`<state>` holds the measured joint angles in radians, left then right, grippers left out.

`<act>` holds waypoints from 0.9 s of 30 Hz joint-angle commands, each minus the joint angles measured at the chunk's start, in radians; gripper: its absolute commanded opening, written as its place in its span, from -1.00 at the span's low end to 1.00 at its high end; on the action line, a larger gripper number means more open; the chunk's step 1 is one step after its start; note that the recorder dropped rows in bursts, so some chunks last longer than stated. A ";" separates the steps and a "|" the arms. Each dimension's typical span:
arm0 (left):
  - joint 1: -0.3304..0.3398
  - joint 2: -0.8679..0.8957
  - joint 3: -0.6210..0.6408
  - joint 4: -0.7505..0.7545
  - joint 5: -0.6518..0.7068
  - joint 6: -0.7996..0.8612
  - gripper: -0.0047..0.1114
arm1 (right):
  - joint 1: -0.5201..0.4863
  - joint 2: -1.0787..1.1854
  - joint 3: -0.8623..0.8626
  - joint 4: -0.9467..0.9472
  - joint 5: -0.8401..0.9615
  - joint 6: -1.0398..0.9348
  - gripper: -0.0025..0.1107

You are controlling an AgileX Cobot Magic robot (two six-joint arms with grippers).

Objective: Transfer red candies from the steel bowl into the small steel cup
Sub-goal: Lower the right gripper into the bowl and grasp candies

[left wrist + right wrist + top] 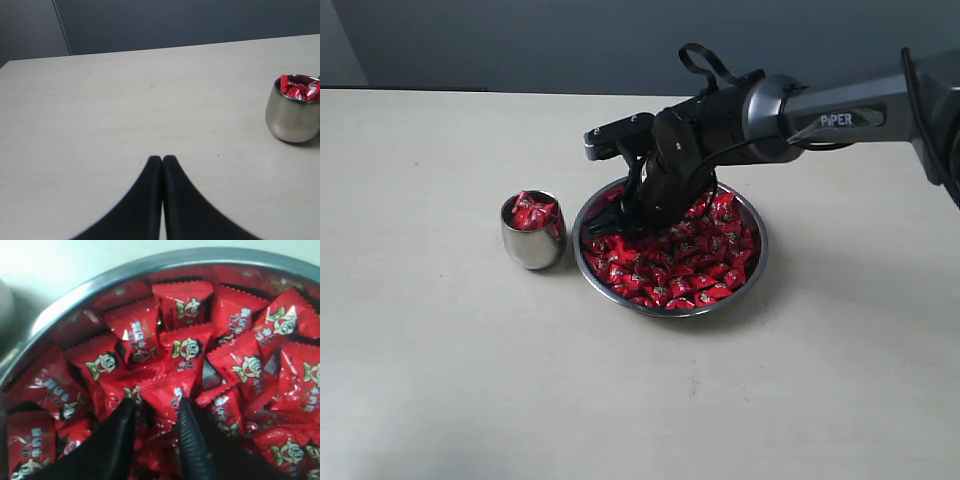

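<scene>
The steel bowl holds a heap of red candies, and its rim curves across the right wrist view. My right gripper is dipped into the bowl's left side. Seen from its wrist, the right gripper is still closing, with red candies between the two black fingertips. The small steel cup stands upright just left of the bowl with a few red candies in it; the cup also shows in the left wrist view. My left gripper is shut, empty, over bare table.
The pale table stretches round the bowl and cup, with a dark wall behind its far edge. My right arm reaches in from the right above the table. The left arm is out of the exterior view.
</scene>
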<state>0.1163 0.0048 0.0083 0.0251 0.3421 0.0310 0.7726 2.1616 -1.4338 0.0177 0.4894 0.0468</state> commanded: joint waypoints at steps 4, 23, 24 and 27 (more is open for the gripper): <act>-0.008 -0.005 -0.008 0.002 -0.005 -0.002 -0.91 | -0.004 0.003 0.001 -0.018 -0.015 -0.008 -0.96; -0.008 -0.005 -0.008 0.002 -0.005 -0.002 -0.91 | -0.004 -0.076 0.001 -0.011 0.027 -0.009 -0.97; -0.008 -0.005 -0.008 0.002 -0.005 -0.002 -0.91 | -0.004 -0.065 0.001 -0.011 0.025 -0.009 -0.93; -0.008 -0.005 -0.008 0.002 -0.005 -0.002 -0.91 | -0.004 -0.037 0.001 -0.011 0.015 -0.009 -0.64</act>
<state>0.1163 0.0048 0.0083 0.0251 0.3421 0.0310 0.7726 2.1022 -1.4338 0.0095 0.5115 0.0443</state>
